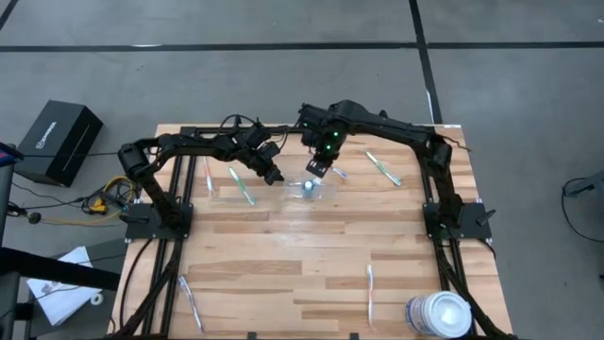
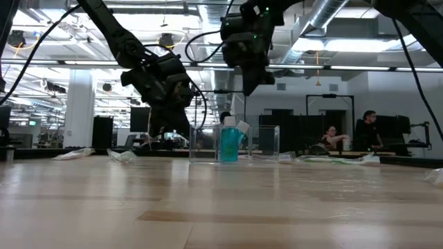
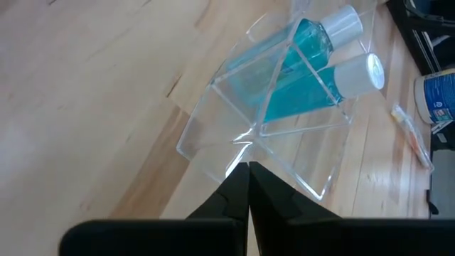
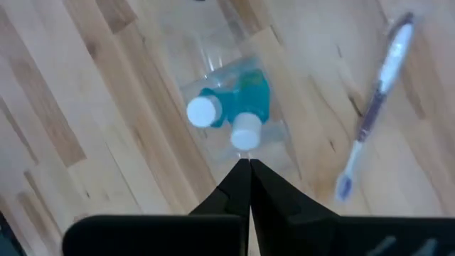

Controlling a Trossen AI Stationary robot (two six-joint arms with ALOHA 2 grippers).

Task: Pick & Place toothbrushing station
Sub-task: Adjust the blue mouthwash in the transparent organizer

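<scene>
While scanning left to right, we saw the left gripper (image 1: 275,177) pinched closed and empty just beside the clear container (image 1: 312,190) at the table's (image 1: 283,274) far middle. Two teal bottles stood inside it. Above it hung the right gripper (image 1: 318,168), also closed, holding nothing. Toothbrushes (image 1: 384,169) lay scattered around.

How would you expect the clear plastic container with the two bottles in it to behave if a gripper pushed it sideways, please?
The clear container looks thin-walled and light, so it would probably slide readily on the smooth wooden table. The two teal bottles stand upright inside and poke above its rim, so a high push might tip it.
</scene>
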